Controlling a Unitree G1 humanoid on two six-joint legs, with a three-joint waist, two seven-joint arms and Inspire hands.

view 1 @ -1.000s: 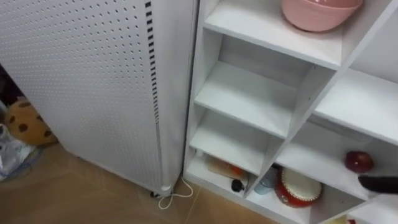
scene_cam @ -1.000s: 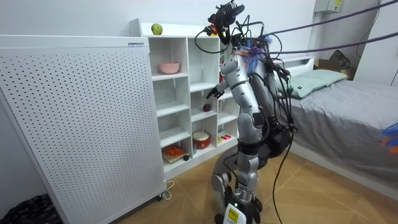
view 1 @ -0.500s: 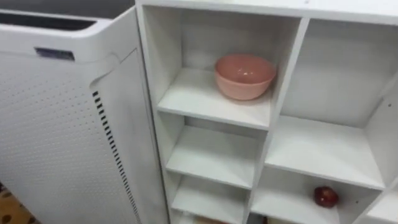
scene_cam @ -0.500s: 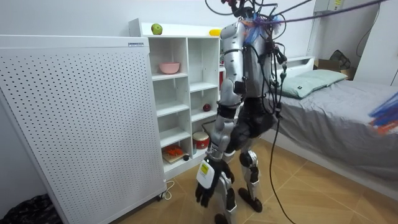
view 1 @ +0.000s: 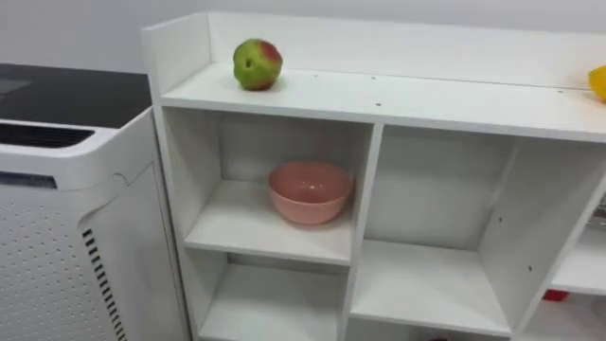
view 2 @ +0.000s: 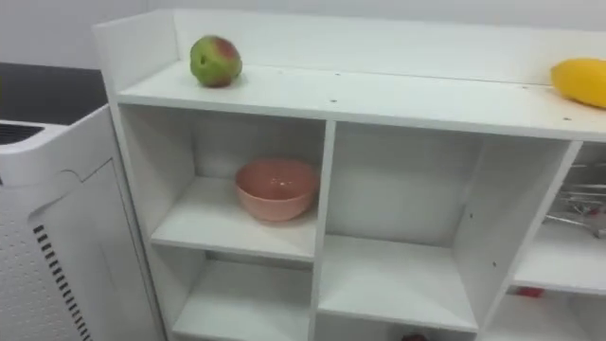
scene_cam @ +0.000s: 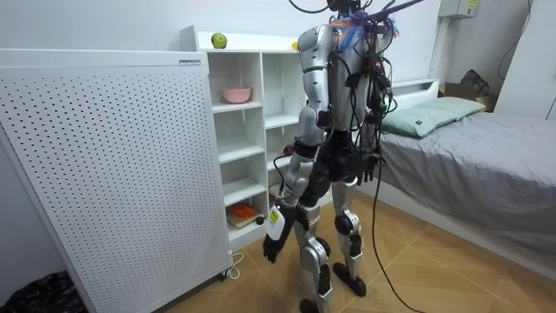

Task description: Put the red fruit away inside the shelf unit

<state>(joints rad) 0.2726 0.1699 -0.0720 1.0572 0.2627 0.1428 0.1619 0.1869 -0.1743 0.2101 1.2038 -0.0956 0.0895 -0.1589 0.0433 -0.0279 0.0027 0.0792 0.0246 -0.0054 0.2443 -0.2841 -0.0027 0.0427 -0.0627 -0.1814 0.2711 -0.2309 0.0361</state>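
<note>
Closet (view 1: 379,99) top carries a green apple (view 1: 257,63), upper left; left robot hand (scene_cam: 271,247) hangs low, open. Probably between fruits; next needs reaching up.

Yellow fruit (view 1: 598,82) edge-cropped; red thing (view 1: 557,296), perhaps fruit, half hidden.
</note>
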